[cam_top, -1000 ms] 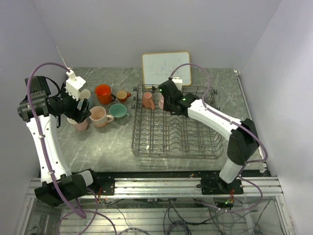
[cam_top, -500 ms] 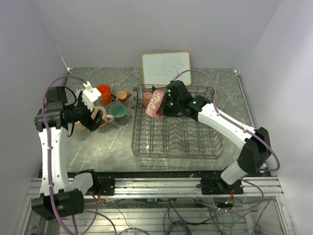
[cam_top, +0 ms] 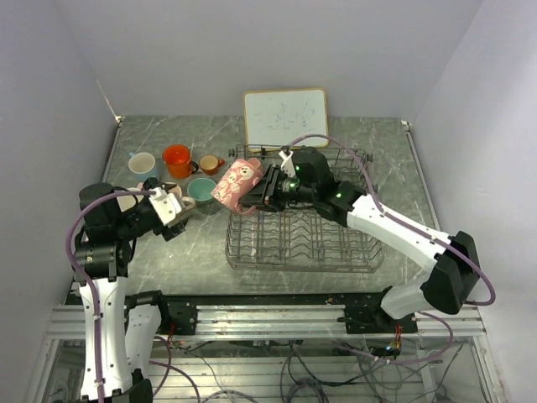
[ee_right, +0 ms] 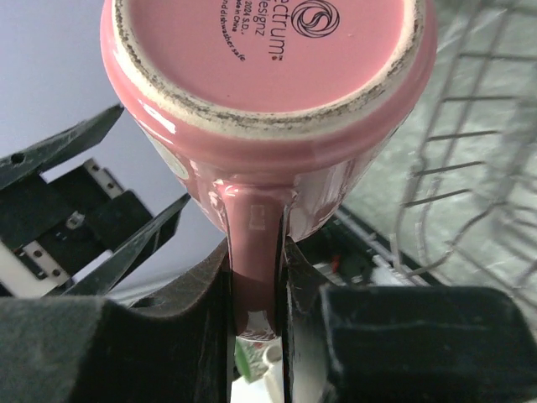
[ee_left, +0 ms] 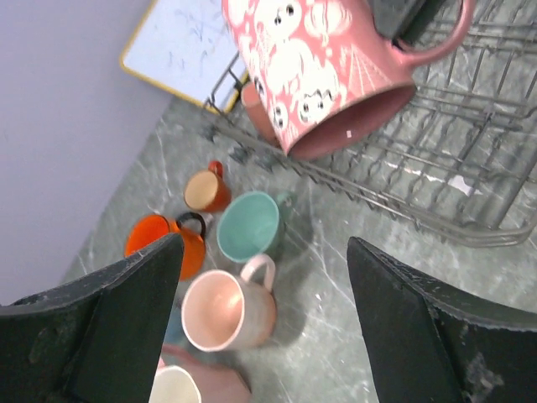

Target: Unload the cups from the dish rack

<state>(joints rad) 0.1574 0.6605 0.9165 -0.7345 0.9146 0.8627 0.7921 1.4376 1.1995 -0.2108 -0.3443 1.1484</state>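
R gripper (ee_right: 256, 285) clamps the handle of a pink patterned mug (cam_top: 235, 185), tilted in mid-air over the dish rack's (cam_top: 302, 239) left edge. L gripper (ee_left: 264, 327) is spread wide, empty, above mugs (ee_left: 226, 306) standing on the table (cam_top: 168, 252) left of the rack.

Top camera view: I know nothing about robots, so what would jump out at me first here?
Most striking is the pink patterned mug, tilted in mid-air over the left end of the dish rack, its handle pinched in the right tool. Next comes the bright orange mug, standing among other cups on the table left of the rack, with the left tool open near them.
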